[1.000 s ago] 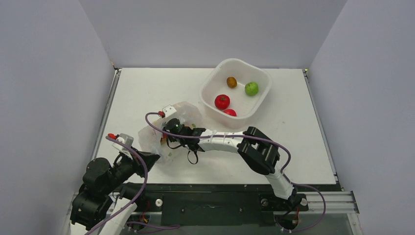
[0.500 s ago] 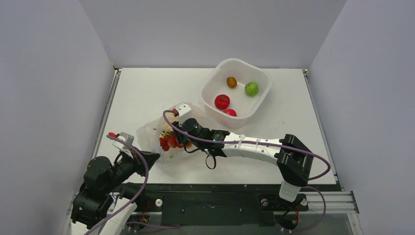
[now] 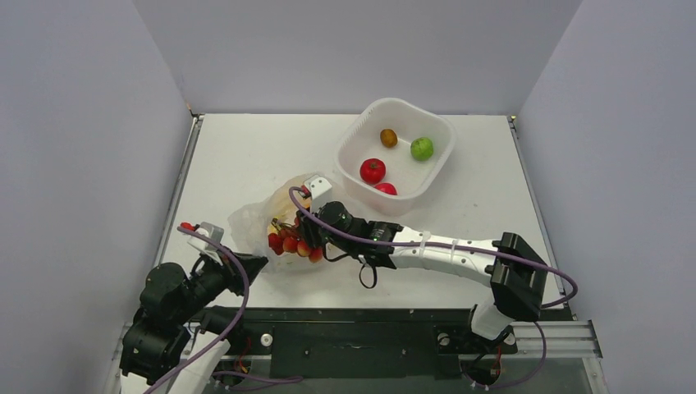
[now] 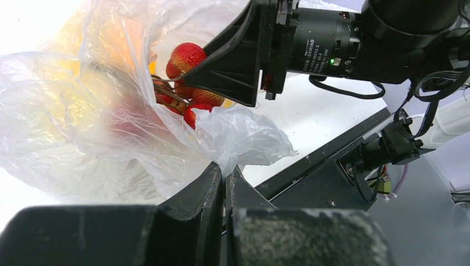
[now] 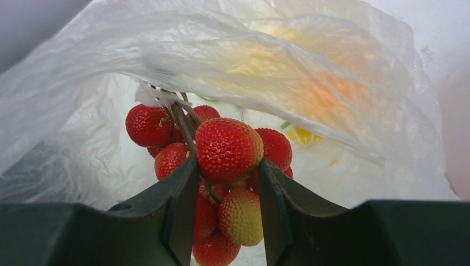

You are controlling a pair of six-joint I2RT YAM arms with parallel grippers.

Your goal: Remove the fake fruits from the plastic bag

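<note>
The plastic bag (image 3: pixel 258 222) lies crumpled at the near left of the table. My left gripper (image 4: pixel 224 169) is shut on the bag's edge (image 4: pixel 244 138). My right gripper (image 5: pixel 227 166) is shut on a bunch of bumpy red lychees (image 5: pixel 227 149) at the bag's mouth; the bunch (image 3: pixel 294 243) hangs in the opening in the top view and shows in the left wrist view (image 4: pixel 185 83). An orange-yellow fruit (image 5: pixel 327 94) shows through the bag wall. Two red round fruits (image 3: pixel 373 170) lie in the white tub.
The white square tub (image 3: pixel 435 168) stands at the back right, holding a green apple (image 3: pixel 422 148) and a small brown oval fruit (image 3: pixel 388 137). The black rail (image 3: pixel 369 328) runs along the near table edge.
My right gripper has lifted the red bunch up to the bag's mouth. The left gripper has kept its hold.
</note>
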